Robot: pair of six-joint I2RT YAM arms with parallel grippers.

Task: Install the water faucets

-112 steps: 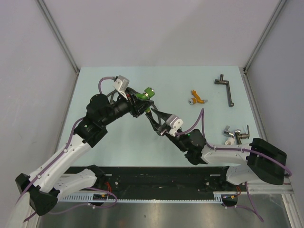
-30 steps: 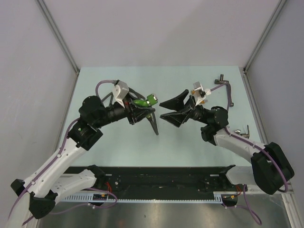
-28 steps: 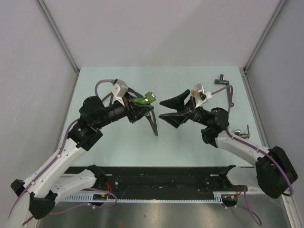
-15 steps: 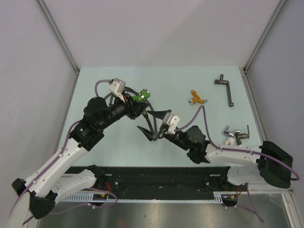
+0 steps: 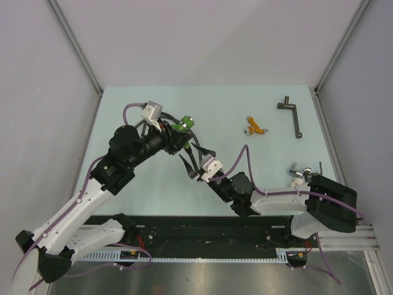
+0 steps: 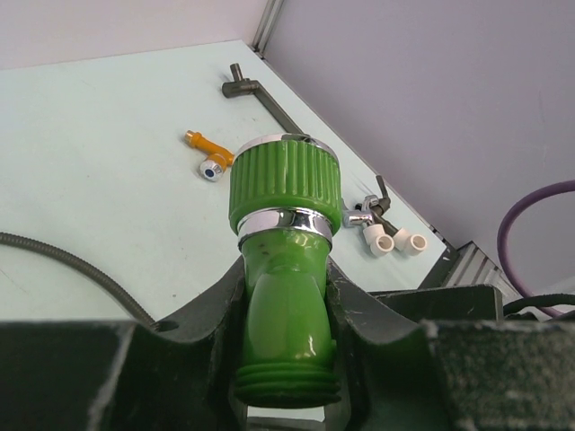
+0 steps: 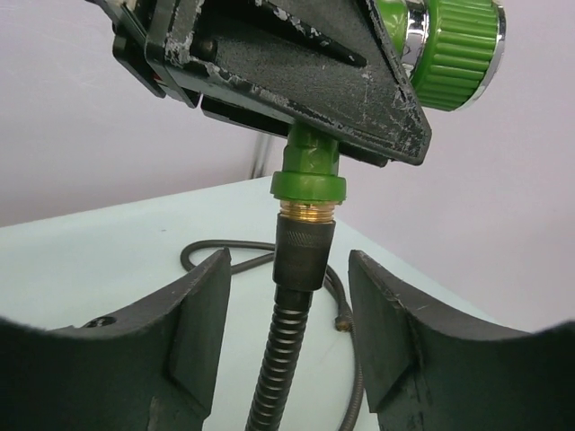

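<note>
From above, shows the left gripper (image 5: 178,134) clamped on the green faucet (image 5: 183,123), the right gripper (image 5: 195,168) just below it, and the orange faucet (image 5: 253,128) well off to their right. From the left wrist, shows the green faucet pinched between both fingers (image 6: 202,323). From the right wrist, shows the right gripper spread wide, flanking without touching the black hose (image 7: 289,359) joined under the green faucet.

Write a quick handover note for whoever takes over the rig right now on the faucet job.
Left gripper: shut on the green faucet, held up off the table.
Right gripper: open, fingers on either side of the black hose, just below the faucet.
Done: hose end meets the green faucet's bottom thread; tightness cannot be told.
Left: the orange faucet lies loose on the table, not yet handled.
</note>
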